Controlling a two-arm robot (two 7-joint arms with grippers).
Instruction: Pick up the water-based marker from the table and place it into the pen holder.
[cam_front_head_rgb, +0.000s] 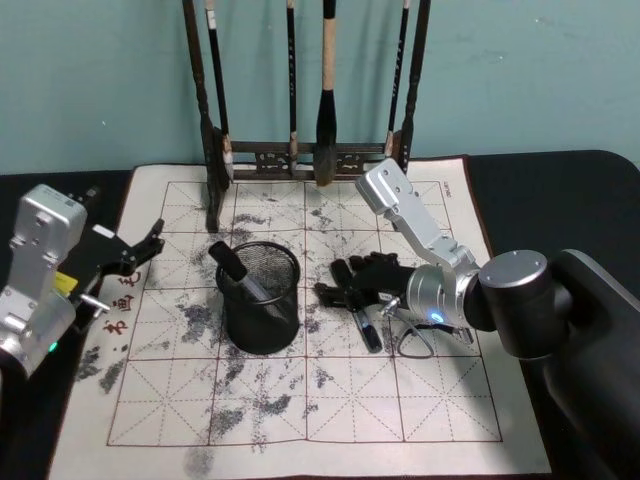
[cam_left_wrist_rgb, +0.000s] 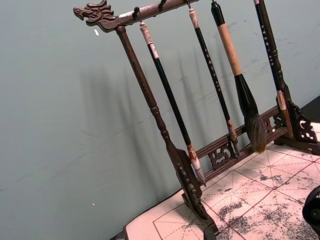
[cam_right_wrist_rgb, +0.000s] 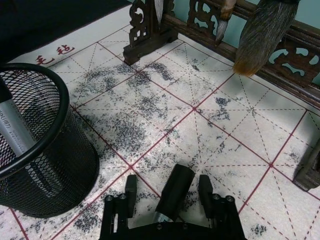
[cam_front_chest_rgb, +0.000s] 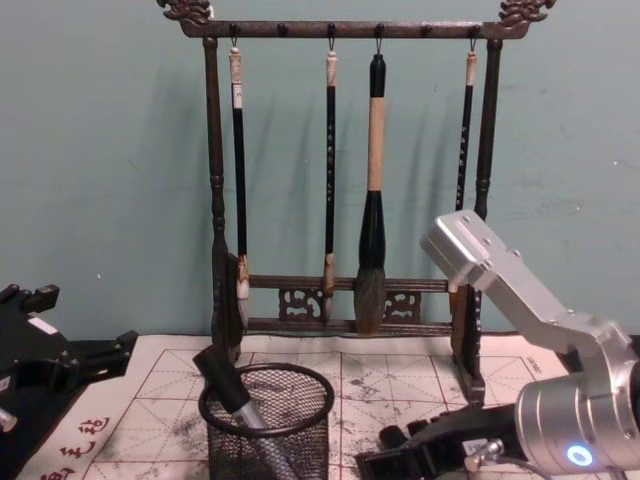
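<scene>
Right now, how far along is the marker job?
Done: one marker stands in the holder. In hand: the right gripper straddles a second marker lying on the mat, jaws open, not gripped. Remaining: close, lift, drop it in. Left gripper sits parked at the mat's left.

The black wire-mesh pen holder (cam_front_head_rgb: 262, 318) stands on a white mat (cam_front_head_rgb: 420, 400) gridded in red and blotched grey, with red characters (cam_front_head_rgb: 125, 300) left of the holder. Right of it, the marker (cam_front_head_rgb: 368, 330) is black, perhaps grey-barrelled. The surface (cam_front_head_rgb: 540, 190) is black.
</scene>
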